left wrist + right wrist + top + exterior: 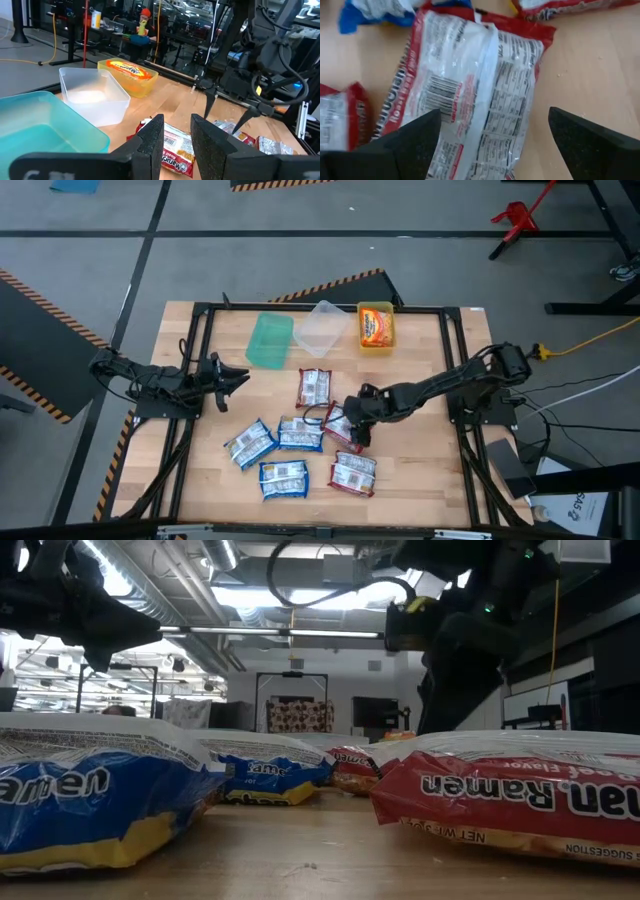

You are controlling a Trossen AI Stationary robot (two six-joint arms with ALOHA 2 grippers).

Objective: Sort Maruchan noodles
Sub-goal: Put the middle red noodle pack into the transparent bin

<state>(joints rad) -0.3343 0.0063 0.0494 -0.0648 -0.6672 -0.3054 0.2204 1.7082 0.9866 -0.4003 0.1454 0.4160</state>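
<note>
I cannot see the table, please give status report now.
Right gripper open, fingers over a red noodle packet. Left gripper open, waiting by green bin. One orange packet in yellow bin.

three bins (pixel 321 328) are set in a row at the table's (pixel 420 460) twelve o'clock edge, one holding a packet (pixel 376 325). six noodle packets (pixel 300 434) are clustered toward six o'clock. the right gripper (pixel 352 427) is placed over the cluster's three o'clock side; the left gripper (pixel 236 380) is kept at nine o'clock.
</note>
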